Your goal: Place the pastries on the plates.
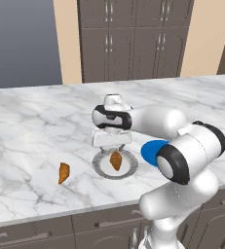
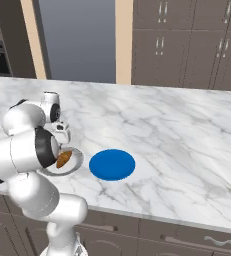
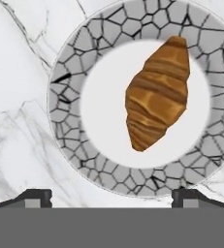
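I see the marble counter (image 1: 31,126) running across both base views, with brown cabinets (image 1: 133,39) behind it. I use the grey-rimmed plate (image 1: 128,169) as my landmark; it lies near the front edge of the counter.

My arm (image 1: 158,121) reaches over the counter and the gripper (image 1: 112,146) hangs directly above the grey-rimmed plate, pointing down at it. In the right base view the gripper (image 2: 62,142) is partly hidden behind the elbow.

The blue plate (image 2: 112,164) lies just beside the grey-rimmed plate, on its right side, and the two do not touch. In the left base view I see only a part of the blue plate (image 1: 150,150) behind the arm.

One pastry (image 3: 157,92) lies on the grey-rimmed plate (image 3: 65,97), on the white centre, with one tapered end over the speckled rim. It is seen also in the left base view (image 1: 116,160) and the right base view (image 2: 63,159).

The second pastry (image 1: 64,172) lies on the bare counter, well apart to the left of the grey-rimmed plate.

The fingertips (image 3: 36,197) stand wide, one at each bottom corner of the hand view, wider than the pastry. They hold nothing and touch nothing; the pastry lies free below them.
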You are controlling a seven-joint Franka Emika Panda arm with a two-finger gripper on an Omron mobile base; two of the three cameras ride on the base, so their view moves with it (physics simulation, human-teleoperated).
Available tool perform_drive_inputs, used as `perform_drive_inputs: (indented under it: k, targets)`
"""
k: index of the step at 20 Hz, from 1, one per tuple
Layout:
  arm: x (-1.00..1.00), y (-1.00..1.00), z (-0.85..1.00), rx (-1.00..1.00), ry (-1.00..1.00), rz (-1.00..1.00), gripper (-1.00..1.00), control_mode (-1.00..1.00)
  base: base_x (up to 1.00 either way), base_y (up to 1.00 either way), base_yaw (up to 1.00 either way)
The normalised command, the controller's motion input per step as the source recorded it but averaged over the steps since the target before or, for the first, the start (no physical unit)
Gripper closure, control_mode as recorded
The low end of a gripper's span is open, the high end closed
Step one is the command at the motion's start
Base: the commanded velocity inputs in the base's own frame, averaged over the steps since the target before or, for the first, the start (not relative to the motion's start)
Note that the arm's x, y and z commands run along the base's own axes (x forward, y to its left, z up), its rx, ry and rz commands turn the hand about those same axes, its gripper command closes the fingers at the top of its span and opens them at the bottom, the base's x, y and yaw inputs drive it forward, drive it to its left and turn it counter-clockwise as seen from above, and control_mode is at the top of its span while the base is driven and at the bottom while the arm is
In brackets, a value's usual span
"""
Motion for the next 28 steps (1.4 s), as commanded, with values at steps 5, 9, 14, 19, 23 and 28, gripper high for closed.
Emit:
perform_drive_inputs:
  k: [5,9,14,19,23,28]
  targets:
    - [-0.11,0.73,0.29,0.0,-0.01,0.0,-1.0,-1.0,0.0,0.0,0.0]
    - [-0.01,0.64,0.08,0.0,0.0,0.0,-1.0,-1.0,0.0,0.0,0.0]
    - [-0.03,0.64,0.0,0.0,-0.03,0.0,-1.0,-1.0,0.0,0.0,0.0]
    - [-0.03,0.51,0.0,0.0,-0.04,0.0,-1.0,-1.0,0.0,0.0,0.0]
    - [0.0,0.44,0.0,0.0,-0.02,0.0,-1.0,-1.0,0.0,0.0,0.0]
    - [0.02,0.37,0.0,0.0,0.0,0.0,-1.0,-1.0,0.0,0.0,0.0]
